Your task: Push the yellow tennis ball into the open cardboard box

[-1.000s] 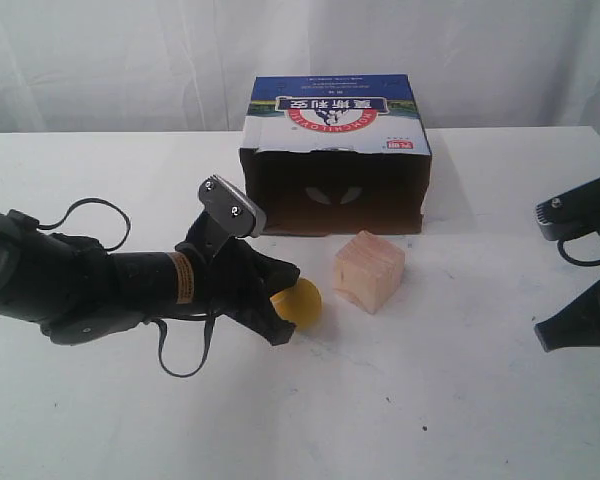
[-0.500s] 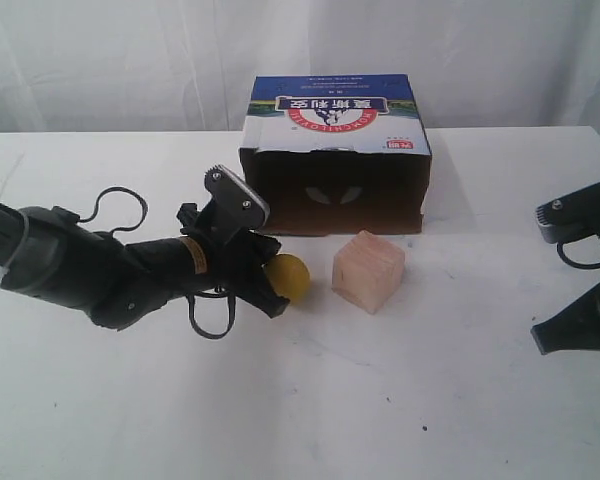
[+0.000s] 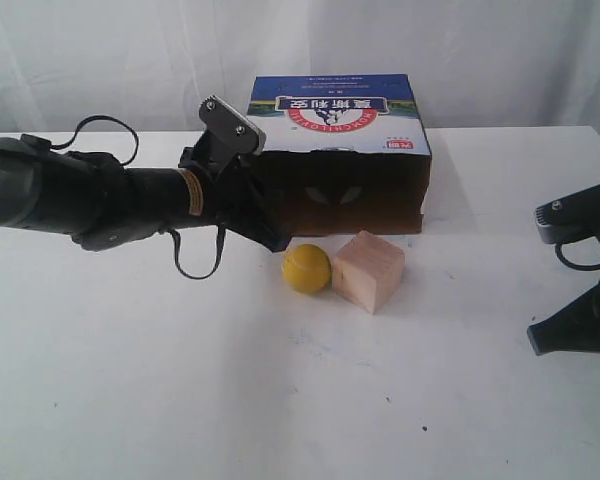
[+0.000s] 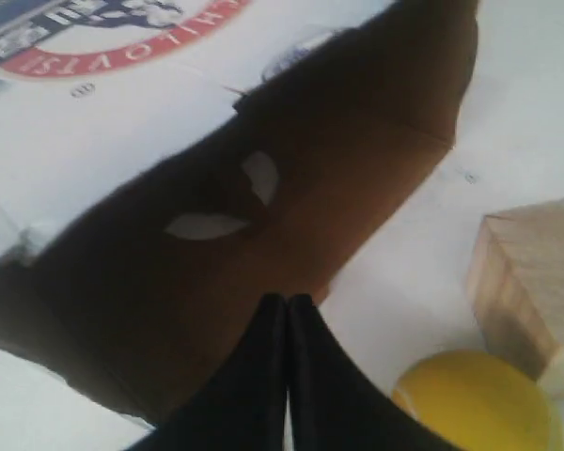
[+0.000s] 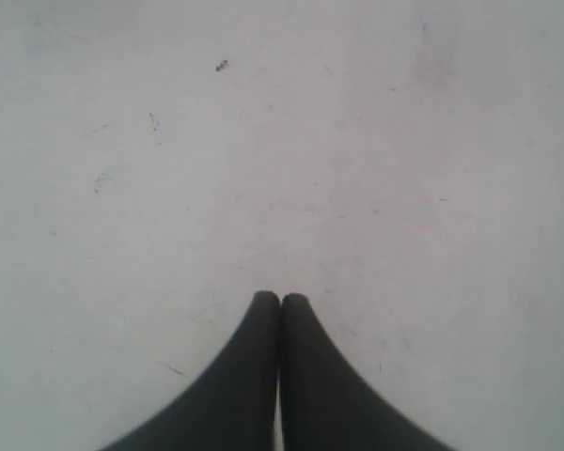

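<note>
- The left jaws are pressed fully together, their two black fingers (image 4: 263, 376) meeting along one thin seam, and they hold nothing.
- The right jaws are likewise closed tight, finger (image 5: 254, 376) against finger, with nothing between them. Only the bare white bench (image 5: 263, 141) lies under them.
- The large brown cardboard box with the blue, white and red printed top (image 3: 340, 160) stands on the bench with its open, dark side facing the exterior camera. Two pale oval handle holes show in its back wall.
- The black left arm (image 3: 100, 195) reaches across to the box from the box's left. The closed left jaws point mostly sideways toward the box, well above the bench, just in front of the left end of the box's opening.
- The small fuzzy yellow tennis ball (image 3: 307, 268) sits on the bench outside the box, near its open side and a little left of the middle of the opening. It is not in the box.
- In the left wrist view the ball (image 4: 479, 404) lies just beside the closed fingers, with a strip of white bench between them, so they are apart.
- The pale wooden cube (image 3: 369, 270) stands on the bench in front of the box's opening, on the ball's right. Ball and cube are touching or very nearly so, and the pictures do not settle which.
- In the left wrist view the box's dark interior (image 4: 310, 188) fills the space beyond the fingertips, with the cube (image 4: 531, 282) off to one side.
- The black right arm (image 3: 580, 280) is well apart from the box, out past the box's right side and nearer the exterior camera than the box is.
</note>
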Robot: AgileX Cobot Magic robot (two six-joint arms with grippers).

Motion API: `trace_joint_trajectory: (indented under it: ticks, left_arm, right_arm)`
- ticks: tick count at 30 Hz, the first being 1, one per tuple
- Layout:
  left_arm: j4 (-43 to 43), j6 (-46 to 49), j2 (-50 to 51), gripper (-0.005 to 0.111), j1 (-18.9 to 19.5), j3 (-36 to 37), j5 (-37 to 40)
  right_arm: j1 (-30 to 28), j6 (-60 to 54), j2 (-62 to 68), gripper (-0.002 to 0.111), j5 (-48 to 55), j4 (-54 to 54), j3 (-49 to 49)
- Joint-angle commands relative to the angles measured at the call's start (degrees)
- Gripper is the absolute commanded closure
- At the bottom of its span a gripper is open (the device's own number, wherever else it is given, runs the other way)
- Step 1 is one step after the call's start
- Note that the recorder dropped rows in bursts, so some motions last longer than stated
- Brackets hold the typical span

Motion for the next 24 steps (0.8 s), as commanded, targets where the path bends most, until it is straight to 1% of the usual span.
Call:
trace_joint_trajectory:
  ticks: [1, 3, 6, 8, 10, 15, 18, 21, 24]
  left_arm:
    - [12.02, -10.99, -0.55, 0.107, 0.07, -0.15, 0.04]
    - [19.43, -16.20, -0.55, 0.107, 0.07, -0.15, -3.68]
    - [26.76, -20.15, -0.55, 0.107, 0.07, -0.15, -6.94]
    - [29.75, -21.33, -0.30, 0.107, 0.07, -0.15, -7.04]
    - [30.75, -21.65, 0.86, 0.107, 0.10, -0.15, -6.91]
    - [30.77, -20.98, 5.66, 0.107, 0.10, -0.26, -6.91]
    - [29.27, -18.51, 8.19, 0.107, 0.10, -1.09, -5.05]
    - [23.40, -11.99, 10.23, 0.107, 0.10, -3.13, 0.10]
    - [15.50, -1.88, 12.02, 0.107, 0.20, -6.70, 5.08]
  right_arm:
    - [-0.29, -0.42, -0.33, 0.108, -0.03, -0.19, 0.21]
    - [-0.29, -0.42, -0.33, 0.108, -0.03, -0.19, 0.21]
    - [-0.29, -0.42, -0.33, 0.108, -0.03, -0.19, 0.21]
    - [-0.29, -0.42, -0.33, 0.108, -0.03, -0.19, 0.21]
    - [-0.29, -0.42, -0.33, 0.108, -0.03, -0.19, 0.21]
    - [-0.29, -0.42, -0.33, 0.108, -0.02, -0.05, 0.21]
    - [-0.29, -0.42, -0.33, 0.108, -0.02, 0.06, 0.21]
    - [-0.29, -0.42, -0.33, 0.108, 0.37, 0.28, 0.21]
    - [-0.29, -0.42, -0.33, 0.108, 0.63, 0.88, 0.21]
